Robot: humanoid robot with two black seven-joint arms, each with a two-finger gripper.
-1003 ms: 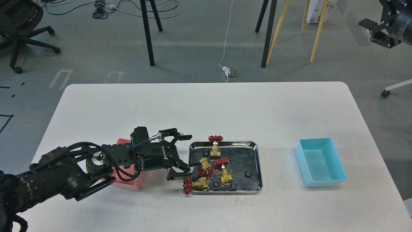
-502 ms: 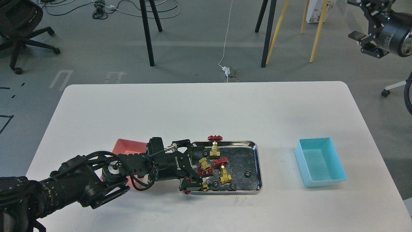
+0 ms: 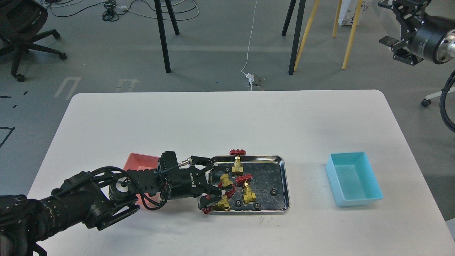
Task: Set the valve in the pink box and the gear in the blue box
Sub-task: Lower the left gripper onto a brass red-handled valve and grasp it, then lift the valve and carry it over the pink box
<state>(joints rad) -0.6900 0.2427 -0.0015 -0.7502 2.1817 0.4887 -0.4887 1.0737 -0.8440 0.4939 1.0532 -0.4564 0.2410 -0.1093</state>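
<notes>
So far neither box holds anything that can be seen: the blue box point(image 3: 354, 179) sits empty at the right of the white surface point(image 3: 227, 117), and the pink box point(image 3: 141, 164), at the left and partly hidden behind the left arm, shows no part inside. All four brass valves and the small black gears point(image 3: 273, 192) lie in the steel tray point(image 3: 285, 177) between the boxes. The left gripper point(image 3: 212, 193) reaches in from the left over the tray's left side, its fingers point(image 3: 209, 202) closing around the valve point(image 3: 221, 203) that lies in the middle of that side; whether they grip it firmly cannot be told. The right gripper point(image 3: 400, 30) hangs high at the far right, well apart from the surface, its fingers wide open and empty. Compared with a second ago, the left gripper has moved right from beside the pink box onto this valve, and the right arm has swung further into view.
</notes>
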